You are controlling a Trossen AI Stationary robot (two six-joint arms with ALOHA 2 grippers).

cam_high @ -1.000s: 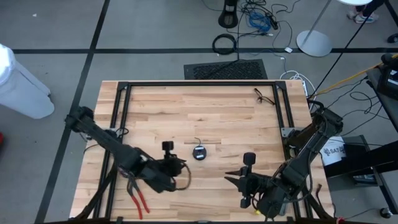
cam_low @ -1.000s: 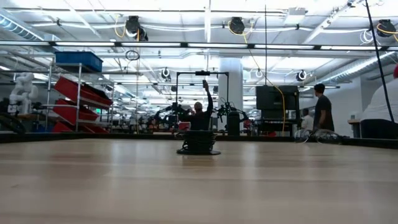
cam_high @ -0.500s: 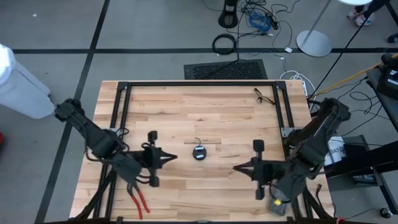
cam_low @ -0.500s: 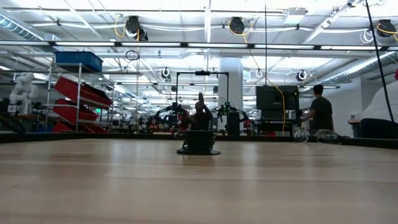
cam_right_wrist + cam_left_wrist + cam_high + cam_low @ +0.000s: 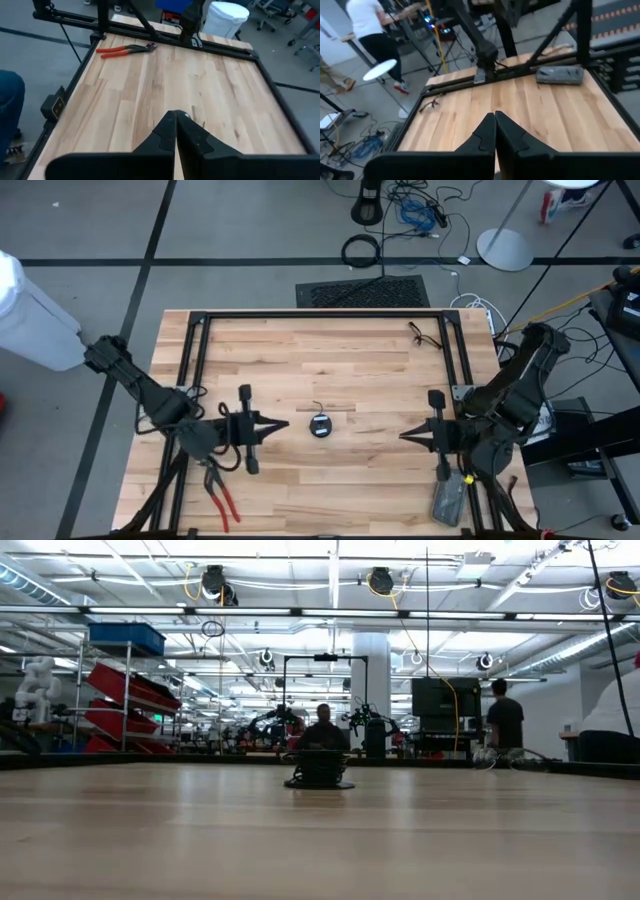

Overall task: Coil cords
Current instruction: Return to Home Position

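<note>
The left claw (image 5: 281, 428) and the right claw (image 5: 404, 436) are both closed and empty, tips facing each other over the table (image 5: 380, 370). The cord (image 5: 320, 425), wound on its small round spool, lies between them, touching neither.

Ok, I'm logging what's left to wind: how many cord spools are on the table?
1. The spool lies midway on the table, between the left gripper and the right gripper, touching neither. Another could be hidden beneath the arms.
</note>
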